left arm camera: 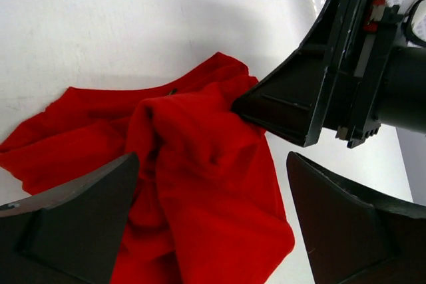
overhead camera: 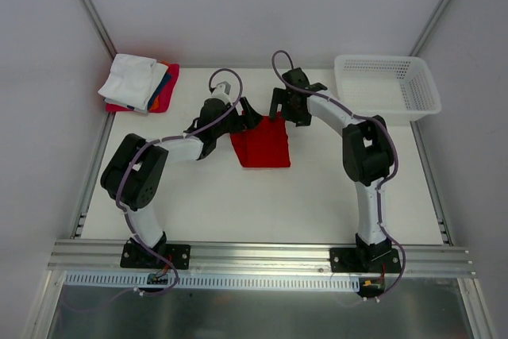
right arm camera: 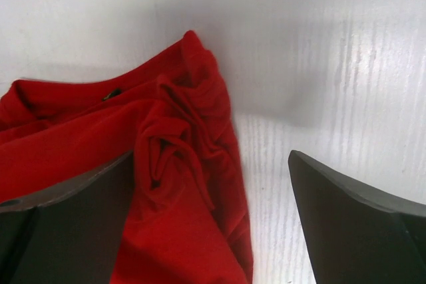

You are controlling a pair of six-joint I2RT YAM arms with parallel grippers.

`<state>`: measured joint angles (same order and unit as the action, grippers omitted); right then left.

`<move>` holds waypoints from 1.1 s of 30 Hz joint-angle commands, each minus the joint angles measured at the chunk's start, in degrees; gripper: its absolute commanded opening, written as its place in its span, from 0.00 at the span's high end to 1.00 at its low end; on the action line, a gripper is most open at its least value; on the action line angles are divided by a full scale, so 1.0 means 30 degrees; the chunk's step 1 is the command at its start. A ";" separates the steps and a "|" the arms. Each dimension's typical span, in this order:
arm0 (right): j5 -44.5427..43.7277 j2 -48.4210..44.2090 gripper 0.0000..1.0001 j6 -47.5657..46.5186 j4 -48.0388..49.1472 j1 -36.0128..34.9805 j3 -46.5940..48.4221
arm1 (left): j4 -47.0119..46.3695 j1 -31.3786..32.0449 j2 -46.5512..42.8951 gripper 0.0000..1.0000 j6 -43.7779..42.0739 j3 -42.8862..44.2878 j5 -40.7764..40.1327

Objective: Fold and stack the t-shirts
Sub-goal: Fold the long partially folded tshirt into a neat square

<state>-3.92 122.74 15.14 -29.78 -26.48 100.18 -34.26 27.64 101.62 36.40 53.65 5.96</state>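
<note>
Red t-shirt [overhead camera: 262, 148] lies bunched well apart from the basket [overhead camera: 397, 107], on its left-arm side, cloth extending nearward from both sets of jaws; left gripper [left arm camera: 212, 164] and right gripper [right arm camera: 213, 157] (about equally near) stand spread over its far edge.

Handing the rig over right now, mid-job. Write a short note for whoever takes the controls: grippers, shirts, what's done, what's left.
Left gripper: open, low over the red t-shirt near its far edge, holding nothing.
Right gripper: open, at the same far edge, with bunched cloth below its fingers, not clamped.
Red t-shirt: mid-table, looks partly folded into a narrow shape, far edge rumpled.
Done: stack of folded shirts sits at the table's far left corner, white on top.
Left: smooth and finish folding the red one, then place it on the stack.
</note>
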 commanded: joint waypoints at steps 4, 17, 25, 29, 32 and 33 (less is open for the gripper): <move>-0.0831 -0.0335 0.01 -0.0387 -0.0267 0.0184 0.0620 | -0.0327 -0.0189 -0.0532 0.01 -0.1528 0.0898 0.0271; -0.4871 -0.8088 0.01 -0.0973 -0.2524 -0.1133 -0.2103 | 0.0842 -0.0073 -0.9843 0.01 -0.1618 -0.2204 0.0446; -0.5256 -1.1205 0.04 -0.0418 -0.2438 -0.2539 -0.4124 | 0.3158 0.1274 -1.6461 0.01 -0.0857 -0.5163 -0.0256; -0.4290 -1.0973 0.83 0.0255 -0.1033 -0.3097 -0.5150 | 0.4034 0.2474 -1.8783 0.01 -0.0533 -0.7243 -0.0782; -0.3996 -0.9832 0.99 0.0491 -0.0738 -0.3448 -0.4424 | 0.5119 0.3558 -2.0452 0.01 -0.0358 -0.8183 -0.1398; -0.3908 -0.9481 0.99 0.0492 -0.0766 -0.3478 -0.4158 | 0.5353 0.3822 -2.1240 0.01 -0.0328 -0.8359 -0.1544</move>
<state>-17.08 91.79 15.62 -33.87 -36.07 85.56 -20.88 37.06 42.39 34.04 30.02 3.95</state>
